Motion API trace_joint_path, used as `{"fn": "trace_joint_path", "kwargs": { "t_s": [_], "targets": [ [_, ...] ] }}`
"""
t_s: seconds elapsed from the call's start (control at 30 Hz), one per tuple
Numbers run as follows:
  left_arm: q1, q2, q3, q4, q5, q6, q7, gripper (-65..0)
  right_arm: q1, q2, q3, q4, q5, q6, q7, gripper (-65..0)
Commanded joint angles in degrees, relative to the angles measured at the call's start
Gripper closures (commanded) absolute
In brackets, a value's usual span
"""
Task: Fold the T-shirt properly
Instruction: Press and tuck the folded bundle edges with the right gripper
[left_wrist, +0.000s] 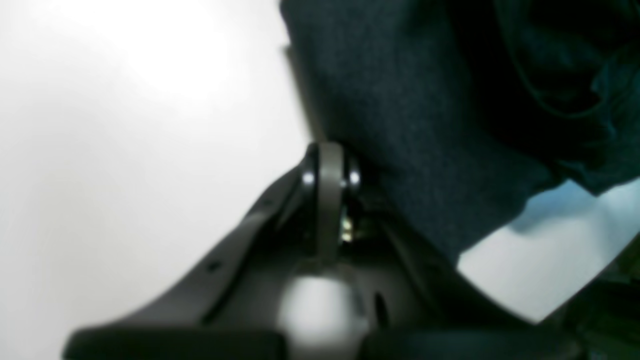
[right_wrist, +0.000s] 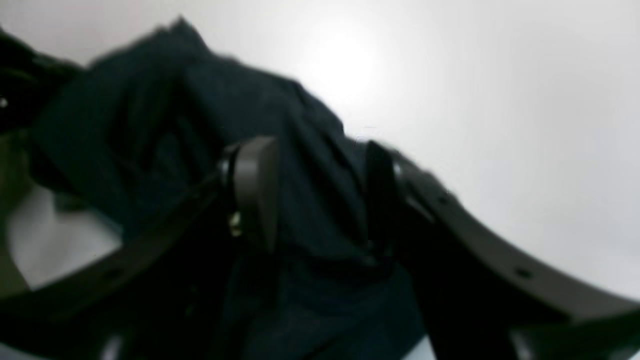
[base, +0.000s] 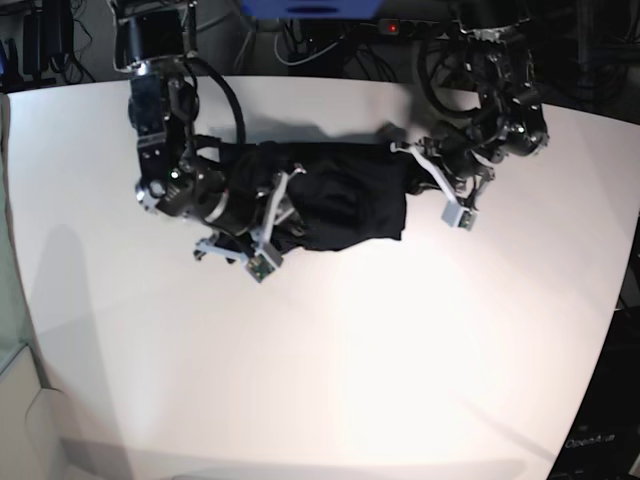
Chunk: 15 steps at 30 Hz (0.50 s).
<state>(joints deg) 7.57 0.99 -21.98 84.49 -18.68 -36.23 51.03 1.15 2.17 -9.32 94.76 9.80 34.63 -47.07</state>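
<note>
The T-shirt (base: 335, 200) is a dark, almost black bundle lying bunched on the white table (base: 330, 350), between my two arms. My right gripper (base: 282, 196) sits at the cloth's left side. In the right wrist view this gripper (right_wrist: 317, 190) is open, and folds of the T-shirt (right_wrist: 310, 150) lie loose between its fingers (right_wrist: 255, 180). At the cloth's right edge is my left gripper (base: 412, 160). The left wrist view shows that gripper (left_wrist: 327, 170) shut, with the edge of the T-shirt (left_wrist: 410, 125) running right into its tips.
Cables and dark equipment (base: 300, 30) crowd the table's far edge. The table's left edge (base: 20, 300) curves down beside a pale floor strip. Bare white tabletop (left_wrist: 125, 150) lies to the right of the left gripper.
</note>
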Motion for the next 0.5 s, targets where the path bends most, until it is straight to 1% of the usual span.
{"fn": "trace_joint_path", "kwargs": {
  "t_s": [0.0, 0.13, 0.23, 0.47],
  "targets": [
    [-0.06, -0.16, 0.04, 0.48, 1.14, 0.14, 1.50, 0.0, -0.14, -0.37, 0.57, 1.46, 1.14, 0.14, 1.57, -29.7],
    [-0.06, -0.16, 0.04, 0.48, 1.14, 0.14, 1.50, 0.0, -4.36, -0.64, 0.93, 4.10, 1.14, 0.14, 1.84, -29.8],
    [-0.06, -0.16, 0.04, 0.57, 1.14, 0.14, 1.50, 0.0, -6.73, -1.52, 0.75, 5.85, 1.14, 0.14, 4.04, -29.8],
    [-0.23, 0.02, 0.13, 0.57, 1.14, 0.14, 1.50, 0.0, -8.66, -1.78, -0.57, 5.85, 1.14, 0.14, 4.39, -29.8]
  ]
}}
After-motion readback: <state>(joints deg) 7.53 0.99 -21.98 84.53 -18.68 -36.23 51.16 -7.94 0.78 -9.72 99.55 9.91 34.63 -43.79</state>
